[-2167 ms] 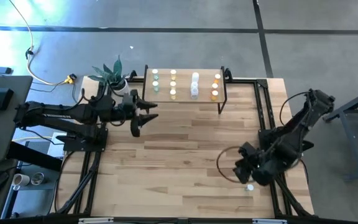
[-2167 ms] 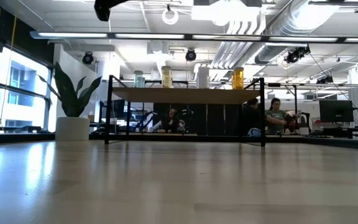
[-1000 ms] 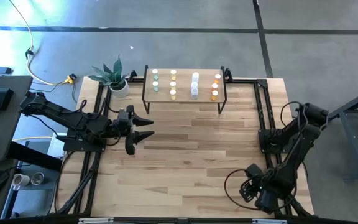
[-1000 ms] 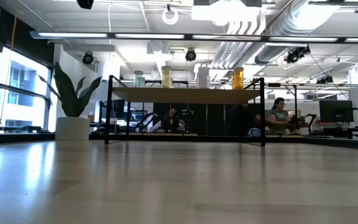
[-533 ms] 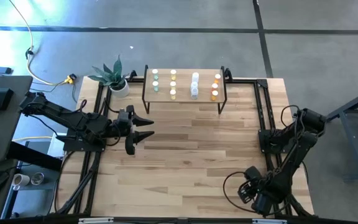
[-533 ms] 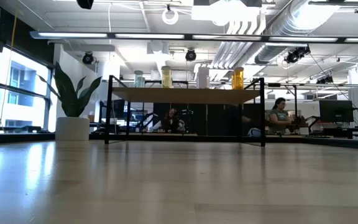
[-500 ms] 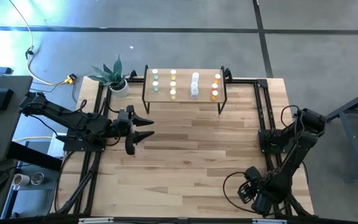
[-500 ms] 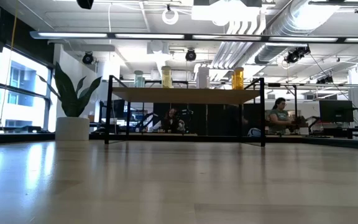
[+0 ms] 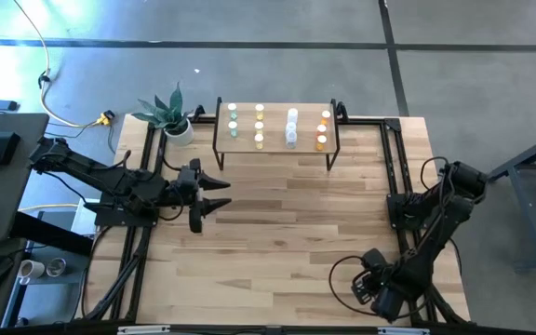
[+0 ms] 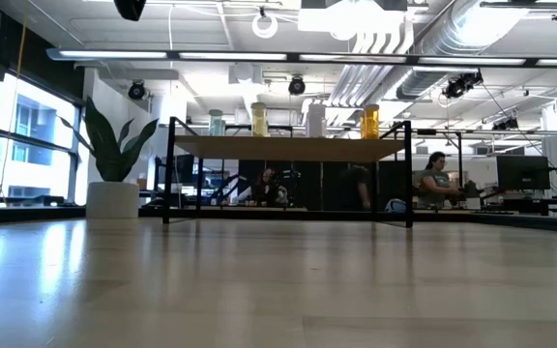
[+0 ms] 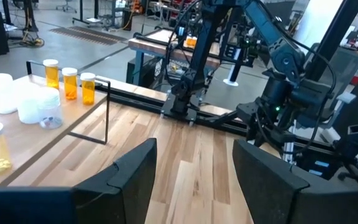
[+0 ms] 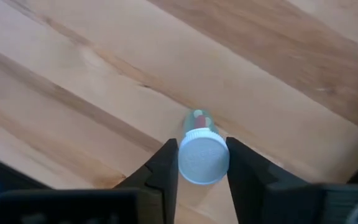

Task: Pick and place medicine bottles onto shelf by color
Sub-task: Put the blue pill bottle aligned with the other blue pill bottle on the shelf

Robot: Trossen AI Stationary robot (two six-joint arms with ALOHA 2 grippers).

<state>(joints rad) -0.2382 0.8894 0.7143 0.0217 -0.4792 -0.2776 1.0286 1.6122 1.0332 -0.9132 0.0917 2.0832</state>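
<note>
The shelf (image 9: 277,141) stands at the table's far edge with medicine bottles on its top in columns: green (image 9: 233,122), yellow (image 9: 259,126), white (image 9: 291,127), orange (image 9: 322,130). It also shows in the low view (image 10: 288,148). My right gripper (image 9: 372,287) is low at the table's near right corner, shut on one small bottle (image 12: 198,120) with a white cap. My left gripper (image 9: 221,193) is open and empty, left of the table's middle and near of the shelf's left end. My right gripper pinches the bottle's white cap (image 12: 202,160) between its two fingers (image 12: 166,168), one on each side. The fingers point down from above. The bottle stands upright below them; whether its base rests on the tabletop, I cannot tell.
A potted plant (image 9: 167,113) stands at the far left corner, next to the shelf. Black rails (image 9: 395,177) run along the table's right and left sides. Bare wood planks (image 9: 287,233) lie between the arms. People sit in the room behind (image 10: 433,179).
My right arm has sunk a little further over the table's near right corner, with the gripper moving down and toward the near edge. My left arm has moved a little.
</note>
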